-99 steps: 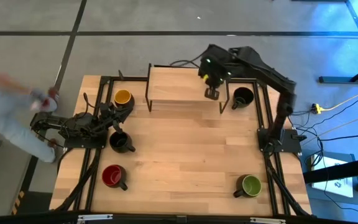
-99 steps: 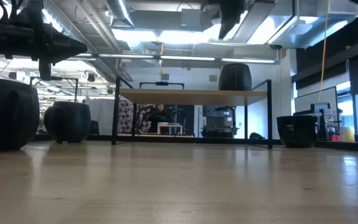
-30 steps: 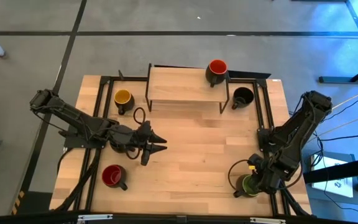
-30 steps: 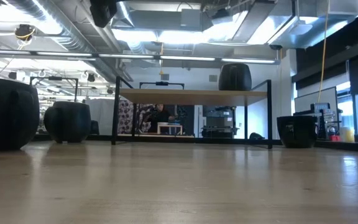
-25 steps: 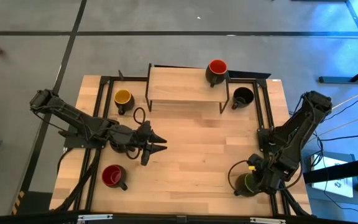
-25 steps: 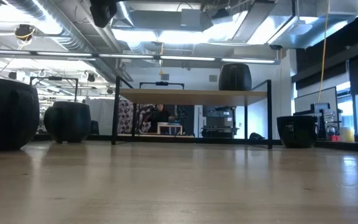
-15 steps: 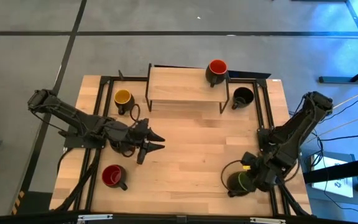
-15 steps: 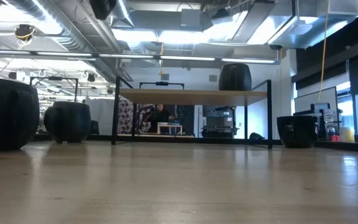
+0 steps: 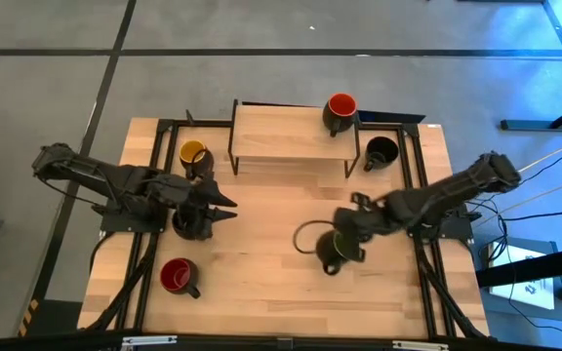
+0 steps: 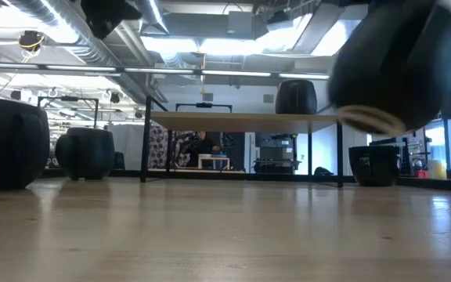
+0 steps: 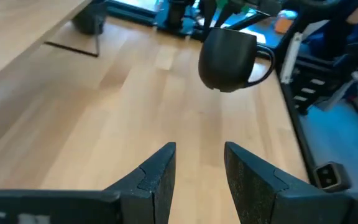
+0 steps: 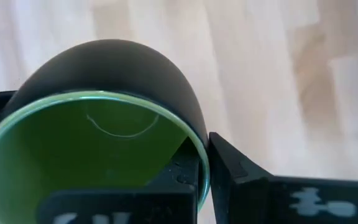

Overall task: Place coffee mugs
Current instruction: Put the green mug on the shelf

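Right end effector [image 9: 344, 237] clamped on green mug [image 12: 98, 130] rim, left end effector [image 11: 197, 174] open: carry to middle of table.

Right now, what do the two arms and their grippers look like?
Both arms are dark, jointed and slender, mounted at the table's side edges with black cables trailing by their bases. The left gripper ends in two dark, flat, tapered fingers. The right gripper has matching dark angular fingers; pale lettering on its body is blurred.
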Controlling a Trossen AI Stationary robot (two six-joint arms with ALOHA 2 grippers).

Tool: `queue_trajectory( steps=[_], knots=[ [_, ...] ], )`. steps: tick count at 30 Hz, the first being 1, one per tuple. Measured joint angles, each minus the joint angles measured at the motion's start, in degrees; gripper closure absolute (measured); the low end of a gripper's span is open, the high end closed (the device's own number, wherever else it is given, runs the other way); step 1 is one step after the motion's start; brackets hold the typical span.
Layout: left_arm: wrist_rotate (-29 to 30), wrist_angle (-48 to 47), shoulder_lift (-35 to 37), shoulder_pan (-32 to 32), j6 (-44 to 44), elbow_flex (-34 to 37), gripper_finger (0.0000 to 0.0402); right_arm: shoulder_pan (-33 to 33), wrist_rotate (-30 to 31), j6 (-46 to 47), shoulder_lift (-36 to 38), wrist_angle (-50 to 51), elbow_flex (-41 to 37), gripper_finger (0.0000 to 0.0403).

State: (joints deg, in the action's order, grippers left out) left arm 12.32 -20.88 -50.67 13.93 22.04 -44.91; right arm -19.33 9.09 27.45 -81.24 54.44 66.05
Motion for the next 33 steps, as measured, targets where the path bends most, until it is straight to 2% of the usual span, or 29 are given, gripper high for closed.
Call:
queue_trajectory(
  steps=[8,14,23,33],
  knots=[
    [0.0,-4.3,0.4,-2.5,-0.3,0.0,0.027,11.5,-1.1,-20.9,-13.0,4.9,11.1,0.0401],
    [0.0,-4.4,0.4,-3.2,-1.2,0.0,0.027,16.3,-4.0,-27.9,-20.3,5.2,15.8,0.0401],
    [0.0,-4.0,0.4,-3.2,-1.7,0.0,0.027,17.1,-4.8,-27.2,-24.8,5.6,16.8,0.0392],
    [0.0,-3.9,0.4,-3.2,-3.2,0.0,0.027,17.1,-6.8,-18.2,-24.9,5.8,17.7,0.0349]
  ],
)
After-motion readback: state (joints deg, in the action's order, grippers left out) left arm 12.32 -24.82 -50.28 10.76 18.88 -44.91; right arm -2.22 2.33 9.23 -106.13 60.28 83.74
